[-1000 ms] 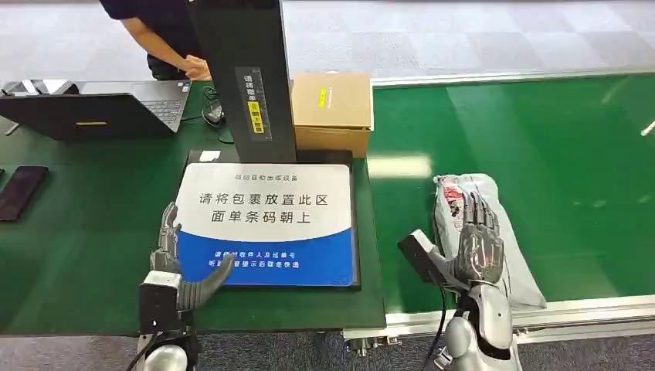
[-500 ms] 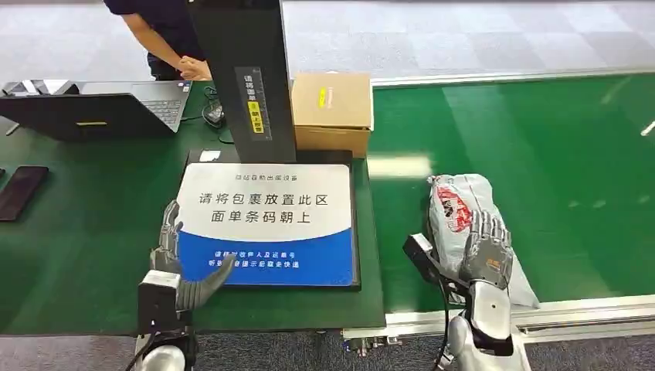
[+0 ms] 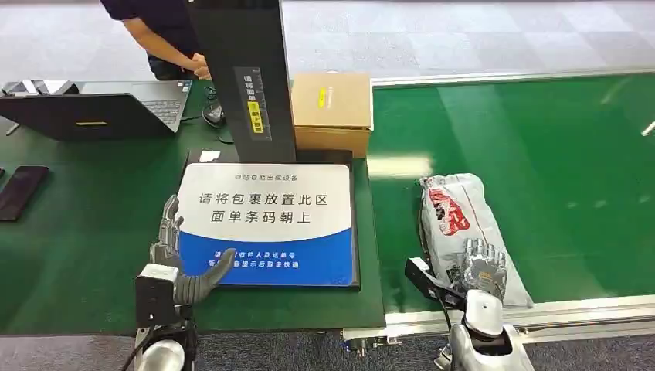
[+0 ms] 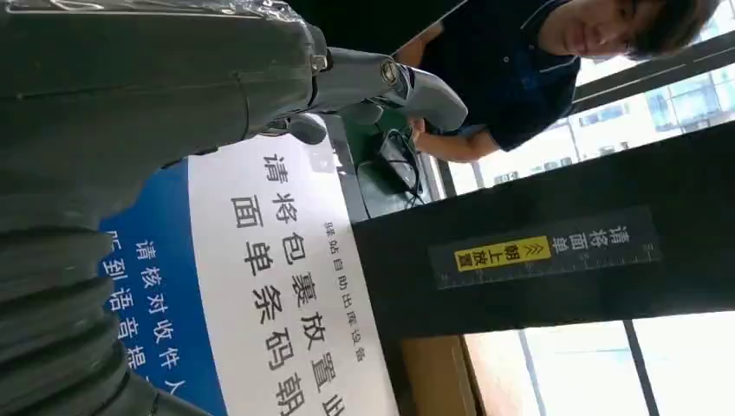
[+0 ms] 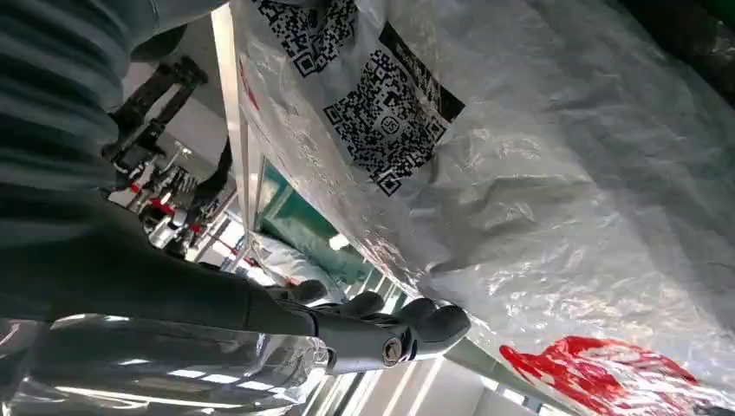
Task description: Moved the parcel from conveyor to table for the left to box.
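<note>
Green conveyor belt (image 3: 541,139) runs along the right of the scene, and a green-topped table (image 3: 85,224) sits to its left. On the belt's near edge lies the parcel (image 3: 463,224), a grey plastic mailer with a red print and, in the right wrist view, QR-code labels (image 5: 390,121). The robot's right hand (image 3: 481,267) rests on the parcel's near end, open, fingers straight; it does not grip the bag. The left hand (image 3: 181,259) is open and holds nothing, its fingers spread beside the blue-and-white placement mat (image 3: 266,220) on the table. Behind the mat stand a black scanner post (image 3: 247,77) and a cardboard box (image 3: 332,108). A laptop (image 3: 100,108) and a phone (image 3: 22,192) lie farther left, with a person (image 3: 158,35) standing at the table's far side.
</note>
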You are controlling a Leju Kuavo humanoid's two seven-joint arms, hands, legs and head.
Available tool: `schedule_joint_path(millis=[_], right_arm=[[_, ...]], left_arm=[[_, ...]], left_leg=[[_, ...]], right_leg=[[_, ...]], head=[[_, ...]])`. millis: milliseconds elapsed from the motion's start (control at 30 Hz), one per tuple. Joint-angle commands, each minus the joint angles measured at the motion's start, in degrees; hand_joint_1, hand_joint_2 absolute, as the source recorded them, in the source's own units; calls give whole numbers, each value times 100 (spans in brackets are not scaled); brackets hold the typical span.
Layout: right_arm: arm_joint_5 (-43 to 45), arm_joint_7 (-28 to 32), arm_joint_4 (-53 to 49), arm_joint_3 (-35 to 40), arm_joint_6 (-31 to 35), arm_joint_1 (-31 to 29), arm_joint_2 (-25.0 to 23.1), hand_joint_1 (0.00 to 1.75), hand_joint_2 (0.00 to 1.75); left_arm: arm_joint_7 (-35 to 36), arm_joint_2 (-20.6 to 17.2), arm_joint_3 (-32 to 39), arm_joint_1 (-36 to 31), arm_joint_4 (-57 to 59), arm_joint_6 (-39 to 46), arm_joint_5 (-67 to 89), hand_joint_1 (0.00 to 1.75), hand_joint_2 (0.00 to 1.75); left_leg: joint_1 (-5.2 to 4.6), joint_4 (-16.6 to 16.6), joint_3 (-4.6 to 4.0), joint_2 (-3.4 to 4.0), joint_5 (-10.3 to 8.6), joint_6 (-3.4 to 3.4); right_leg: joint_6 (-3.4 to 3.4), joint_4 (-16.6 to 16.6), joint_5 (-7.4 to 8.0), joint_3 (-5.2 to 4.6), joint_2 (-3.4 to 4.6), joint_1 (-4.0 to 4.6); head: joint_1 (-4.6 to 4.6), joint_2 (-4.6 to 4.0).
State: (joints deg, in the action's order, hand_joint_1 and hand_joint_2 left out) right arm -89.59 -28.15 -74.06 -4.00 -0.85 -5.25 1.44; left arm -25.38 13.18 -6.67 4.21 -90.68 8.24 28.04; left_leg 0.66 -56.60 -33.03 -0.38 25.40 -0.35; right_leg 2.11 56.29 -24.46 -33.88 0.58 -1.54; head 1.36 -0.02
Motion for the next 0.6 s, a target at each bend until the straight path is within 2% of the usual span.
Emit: schedule_joint_path(millis=[33,67,100,133,167,467,600], right_arm=[[-41,-83,646,222,-99,-333,112,79,175],[-41,-66,657,242,-88,-340,113,157,175],[-41,-63,673,284,-39,-354,115,164,175],[-41,-63,673,284,-39,-354,115,164,175],[-41,-64,663,295,-12,-362,93,175,175],[-41,-103,459,524,187,-320,150,175,175],[-41,-275,16,922,845,-271,313,175,175]], left_arm=[[59,43,32,-108,151,-50,29,0,175],[59,45,37,-116,161,-54,35,0,175],[55,35,43,-135,179,-65,43,0,175],[55,35,43,-135,179,-65,43,0,175],[51,25,42,-152,180,-77,46,0,175],[19,22,36,-212,276,-137,42,0,175],[-23,24,80,-94,161,-120,57,0,175]], left_leg=[[1,5,14,10,2,2],[-1,7,18,12,3,4],[-1,8,23,13,4,4],[2,4,14,7,2,2],[0,9,23,6,2,2],[1,6,23,2,4,1],[-1,6,22,5,4,2]], right_leg=[[-11,-5,1,12,4,3],[-14,-6,0,16,4,1],[-17,-7,-1,19,4,2],[-11,-5,0,12,1,3],[-17,-7,-2,20,-4,2],[-18,-5,-5,22,-7,4],[-17,-3,-5,18,-4,2]], head=[[0,0],[0,0],[0,0],[0,0],[0,0],[0,0],[0,0]])
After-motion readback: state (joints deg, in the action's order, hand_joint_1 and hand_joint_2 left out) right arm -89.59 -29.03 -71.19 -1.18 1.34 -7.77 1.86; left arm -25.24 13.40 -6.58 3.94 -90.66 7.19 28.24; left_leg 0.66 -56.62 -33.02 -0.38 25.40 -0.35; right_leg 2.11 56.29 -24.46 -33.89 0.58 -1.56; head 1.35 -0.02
